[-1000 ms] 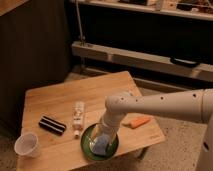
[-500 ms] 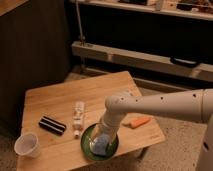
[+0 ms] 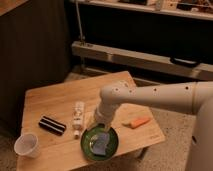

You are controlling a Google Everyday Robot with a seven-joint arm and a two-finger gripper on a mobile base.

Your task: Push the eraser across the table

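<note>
Honestly not much to report: comparing this with the shots from a second and half a second back, basically nothing but the arm has moved. The arm is in a slightly higher pose, coming in from 3 o'clock with its elbow bent over the middle of the desk (image 3: pixel 60 97) and the end effector (image 3: pixel 96 129) hanging down over the near edge of the green plate (image 3: pixel 84 146), which has some blue thing (image 3: pixel 102 145) sitting in it. I can't tell just how far open the end effector is, tucked in under the wrist like that, but it doesn't have hold of anything. The eraser (image 3: pixel 52 125) sits exactly where it was, flat on the desk at roughly 9 o'clock from the end effector and well apart from it, with the white bottle (image 3: pixel 78 117) lying in between. The white cup (image 3: pixel 26 145) is at about 7 o'clock from the eraser near the desk's front corner, and the orange carrot piece (image 3: pixel 136 122) is off at 3 o'clock from the arm, both unmoved too. So my read is the push hasn't started at all, no contact yet, and the arm needs to travel toward 9 o'clock and get around or over that bottle before it can nudge the eraser anywhere
</note>
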